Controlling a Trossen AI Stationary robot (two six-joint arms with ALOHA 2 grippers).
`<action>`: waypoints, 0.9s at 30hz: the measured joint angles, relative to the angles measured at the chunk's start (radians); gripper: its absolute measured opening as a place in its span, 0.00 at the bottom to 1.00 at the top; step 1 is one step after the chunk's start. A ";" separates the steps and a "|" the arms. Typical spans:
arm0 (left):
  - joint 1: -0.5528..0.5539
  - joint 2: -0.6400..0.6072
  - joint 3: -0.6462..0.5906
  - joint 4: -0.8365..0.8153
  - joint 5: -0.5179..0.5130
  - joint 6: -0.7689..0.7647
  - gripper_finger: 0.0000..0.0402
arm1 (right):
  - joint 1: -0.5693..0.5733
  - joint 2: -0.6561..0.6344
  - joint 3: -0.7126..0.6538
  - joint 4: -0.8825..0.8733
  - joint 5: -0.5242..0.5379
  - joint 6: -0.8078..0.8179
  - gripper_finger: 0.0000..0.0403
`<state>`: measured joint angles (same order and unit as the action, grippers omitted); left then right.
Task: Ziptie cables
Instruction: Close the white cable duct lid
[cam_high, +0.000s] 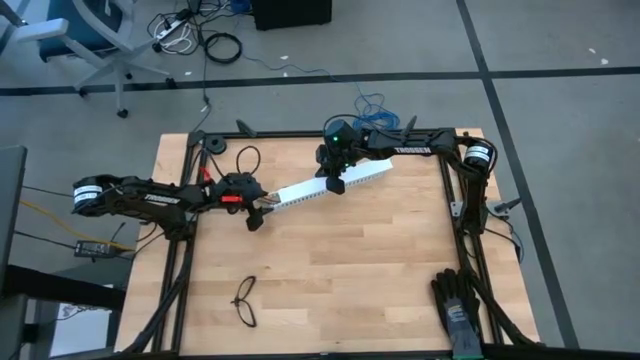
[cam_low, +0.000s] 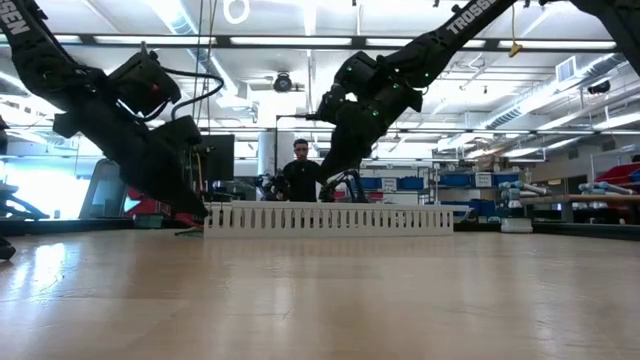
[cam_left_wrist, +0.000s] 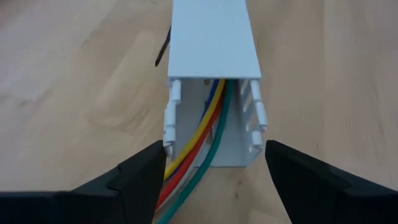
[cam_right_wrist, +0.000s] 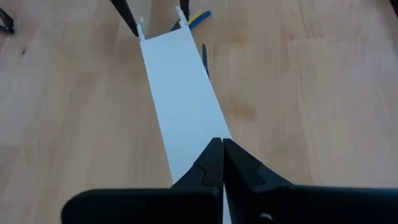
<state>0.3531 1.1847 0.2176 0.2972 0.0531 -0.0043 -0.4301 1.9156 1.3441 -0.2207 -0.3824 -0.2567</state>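
The left end effector (cam_high: 258, 213) is held open at one end of a long white slotted cable duct (cam_high: 325, 186) that lies on the wooden worktop (cam_high: 330, 280); in the left wrist view its two dark fingers (cam_left_wrist: 140, 180) are seen spread to either side of the duct's open mouth, just beside its walls, though contact cannot be told. The cables (cam_left_wrist: 196, 149), in yellow, orange, green and blue, are seen running out of that mouth and down between the spread fingers; they are laid inside the duct under its flat white cover. A thin dark strip (cam_left_wrist: 163, 46), possibly the ziptie, is seen on the worktop just beside the duct, beyond the left end effector. The right end effector (cam_right_wrist: 222, 163) is closed, fingertips pressed together with nothing between them, and is held a little above the duct cover, farther along the duct from the left one. A pair of black glasses (cam_high: 245, 301) is lying well apart from both end effectors, and black gloves (cam_high: 457, 305) are near the worktop's corner.
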 joint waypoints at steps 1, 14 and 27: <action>0.000 0.000 0.001 -0.005 0.004 0.008 0.71 | 0.000 0.000 0.000 0.001 0.000 0.002 0.00; 0.000 0.037 0.003 0.060 -0.014 0.052 0.71 | 0.000 0.000 0.000 0.028 -0.001 0.018 0.00; -0.001 0.215 0.004 0.255 -0.014 -0.001 0.69 | 0.000 0.000 0.000 0.026 -0.002 0.014 0.00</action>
<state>0.3523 1.3994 0.2214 0.5526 0.0387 -0.0055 -0.4299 1.9160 1.3441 -0.1949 -0.3848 -0.2430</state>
